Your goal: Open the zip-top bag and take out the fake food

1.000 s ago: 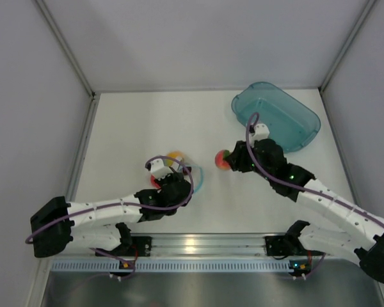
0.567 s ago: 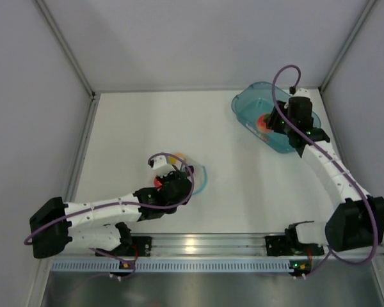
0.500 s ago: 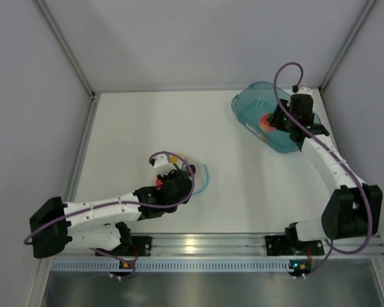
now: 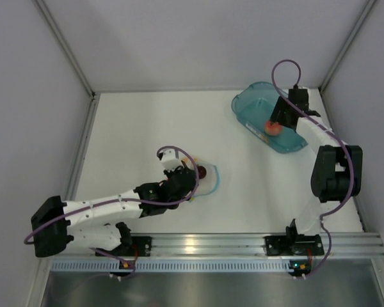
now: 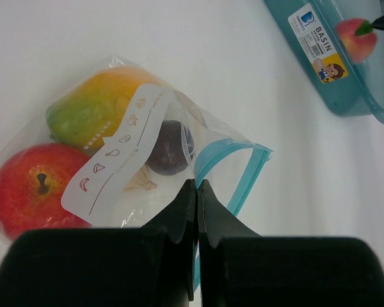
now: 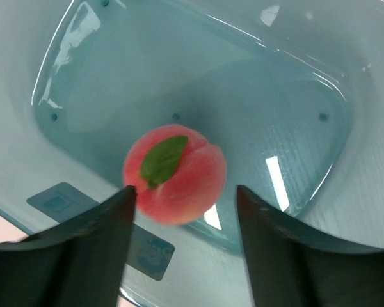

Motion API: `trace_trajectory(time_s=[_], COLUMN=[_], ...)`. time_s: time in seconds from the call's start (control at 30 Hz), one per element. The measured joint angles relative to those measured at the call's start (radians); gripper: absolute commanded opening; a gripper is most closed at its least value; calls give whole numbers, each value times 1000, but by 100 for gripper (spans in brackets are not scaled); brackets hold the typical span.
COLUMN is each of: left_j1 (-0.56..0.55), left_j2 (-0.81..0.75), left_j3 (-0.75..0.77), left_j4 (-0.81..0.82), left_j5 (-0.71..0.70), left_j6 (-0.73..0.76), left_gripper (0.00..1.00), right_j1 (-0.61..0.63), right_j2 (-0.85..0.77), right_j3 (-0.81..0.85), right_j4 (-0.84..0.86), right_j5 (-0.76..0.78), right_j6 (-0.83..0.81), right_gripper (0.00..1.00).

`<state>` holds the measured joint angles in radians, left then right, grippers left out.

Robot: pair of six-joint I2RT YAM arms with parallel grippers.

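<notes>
The zip-top bag (image 5: 137, 144), clear with a teal-blue strip, lies on the white table and also shows in the top view (image 4: 208, 179). Inside it are a yellow-orange mango (image 5: 99, 105), a red apple (image 5: 32, 188) and a small dark red piece (image 5: 169, 148). My left gripper (image 5: 196, 185) is shut, pinching the bag's film by the open zip strip; it also shows in the top view (image 4: 191, 181). My right gripper (image 6: 182, 199) is open over the teal tub (image 6: 256, 96). The pinkish peach (image 6: 175, 174) is in the tub just beyond the fingers, which do not hold it.
The teal tub (image 4: 301, 137) stands at the back right near the enclosure wall, and it shows in the left wrist view (image 5: 320, 70) with a label on its side. Grey walls close the table on three sides. A metal rail runs along the near edge.
My right gripper carried the peach from the table's middle to the tub and opened over it. My left gripper moved the bag a little to the right.
</notes>
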<state>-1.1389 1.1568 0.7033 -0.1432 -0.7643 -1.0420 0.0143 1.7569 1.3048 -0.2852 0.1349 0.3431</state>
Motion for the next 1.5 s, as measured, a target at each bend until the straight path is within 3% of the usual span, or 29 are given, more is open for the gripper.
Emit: trace_trajectory(time_s=[0.13,0.27,0.37,0.53,0.67,0.8,1.1,1.5], left_j1=[0,4,6,6,6,7,6,6], left_j2=[-4,-5,-5,-1,28,68,134,153], left_j3=[0,0,2,8,41,62,79,82], left_j4=[0,0,0,-2,-4,-4,-4,-4], left_j5=[6,6,4,-10,-12,-12,20,95], left_j6=[18,28,27,-2,-32,-65,-192,-379], left_gripper=[0,0,0,0,0,0,0,0], right_j1=[0,0,1,79,290,499,805,843], right_j2=[0,-37,-140,-475,-671,-759,-726,-542], right_j3=[34,44,-32,-334,-516,-626,-671,-696], right_j4=[-24,-51,-20,70,140,182,270,387], right_j5=[-2,-55,-156,-273,-287,-235,-41,69], right_j6=[-9,-10,20,128,211,280,366,439], right_gripper=[93,98,93,79,69,60,50,47])
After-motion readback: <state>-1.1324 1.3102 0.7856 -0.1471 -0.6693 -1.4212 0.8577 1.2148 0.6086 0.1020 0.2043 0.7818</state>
